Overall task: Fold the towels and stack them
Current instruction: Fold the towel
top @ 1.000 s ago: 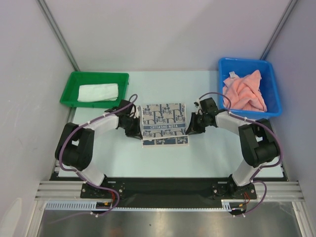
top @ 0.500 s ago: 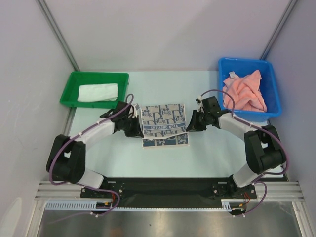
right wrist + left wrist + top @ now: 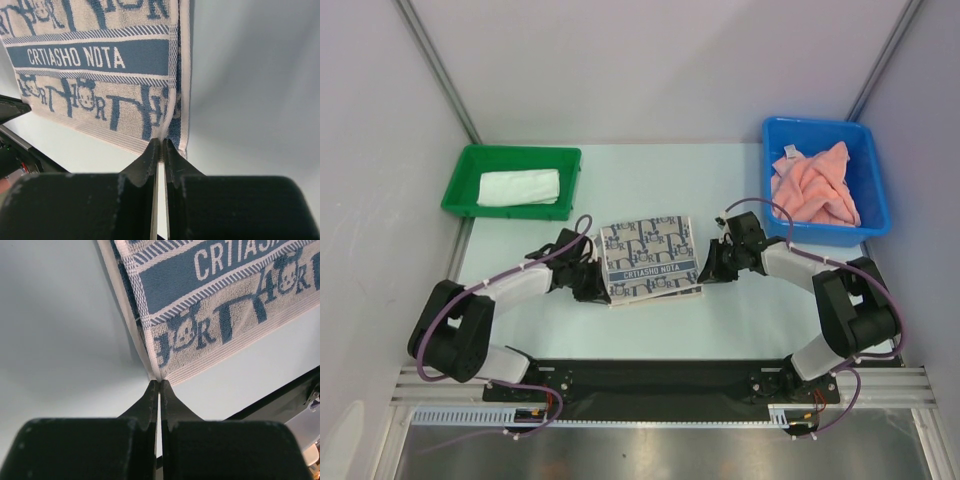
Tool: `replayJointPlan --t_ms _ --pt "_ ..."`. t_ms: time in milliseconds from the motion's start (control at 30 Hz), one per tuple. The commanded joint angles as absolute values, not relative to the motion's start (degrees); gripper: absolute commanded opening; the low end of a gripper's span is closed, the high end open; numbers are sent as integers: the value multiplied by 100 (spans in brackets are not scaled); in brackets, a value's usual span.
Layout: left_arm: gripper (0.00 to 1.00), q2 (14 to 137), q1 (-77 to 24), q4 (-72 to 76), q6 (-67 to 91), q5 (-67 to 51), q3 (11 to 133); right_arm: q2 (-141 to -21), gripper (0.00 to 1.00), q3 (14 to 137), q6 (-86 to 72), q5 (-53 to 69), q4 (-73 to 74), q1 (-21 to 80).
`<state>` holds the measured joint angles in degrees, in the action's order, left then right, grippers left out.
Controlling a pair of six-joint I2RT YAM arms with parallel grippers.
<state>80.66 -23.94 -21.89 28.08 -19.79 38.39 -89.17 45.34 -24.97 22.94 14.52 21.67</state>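
A white towel with blue-grey pattern and a lettered band (image 3: 650, 258) lies folded at the table's middle. My left gripper (image 3: 598, 287) is shut on its near left corner; in the left wrist view the fingertips (image 3: 159, 383) pinch the corner of the towel (image 3: 220, 305). My right gripper (image 3: 706, 272) is shut on the near right edge, with the cloth (image 3: 95, 75) caught between its tips (image 3: 161, 142). A folded white towel (image 3: 520, 187) lies in the green tray. Crumpled salmon-pink towels (image 3: 815, 185) fill the blue bin.
The green tray (image 3: 460, 192) stands at the back left and the blue bin (image 3: 876, 190) at the back right. A black rail (image 3: 650, 375) runs along the near table edge, with grey walls on three sides.
Both grippers have drawn the towel's upper layer toward the near edge. It now covers part of the strip of lower layer that showed before.
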Motion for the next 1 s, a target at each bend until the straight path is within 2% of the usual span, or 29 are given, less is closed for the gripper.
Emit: replayJointPlan --t_ms 0,333,967 --pt "0 8068 -2426 -1855 2892 -2013 3709 -8956 0 4535 -2487 2162 1195 2171" --pt "0 7647 -2470 -2215 2909 -1846 3850 -8684 0 4650 -2496 2048 1529 2180" --pt "0 7787 -2645 -1424 3120 -2030 2962 -8816 0 3982 -2443 1828 1116 2206"
